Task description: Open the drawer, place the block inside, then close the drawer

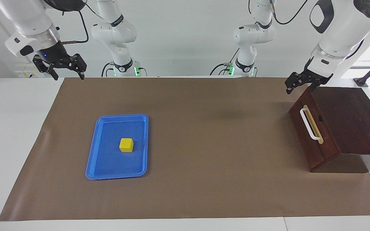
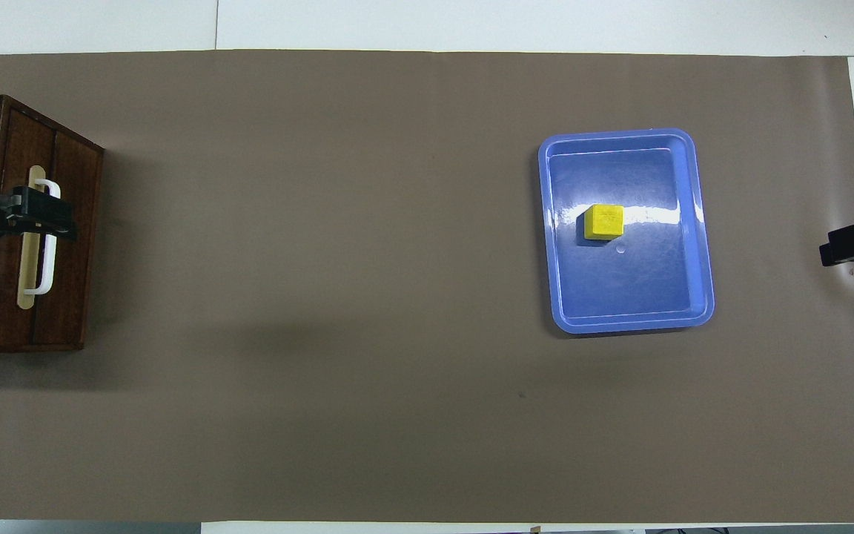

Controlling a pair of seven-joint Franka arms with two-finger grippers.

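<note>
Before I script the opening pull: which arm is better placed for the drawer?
Left. Its open end effector hangs by the dark reddish-brown wooden drawer, above its white bar handle. The right end effector waits, open, at the other end.

A white table [image 1: 18, 134] carries a brown mat [image 1: 204, 166] that fills most of the frame. On the mat, a blue tray [image 1: 108, 166] lies at centre-left of the facing view and a dark wooden cabinet [image 1: 348, 122] sits at the right edge.

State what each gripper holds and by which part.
Nothing is held. The left gripper hangs open above the drawer, the right gripper open in the air; the block lies in the tray.
</note>
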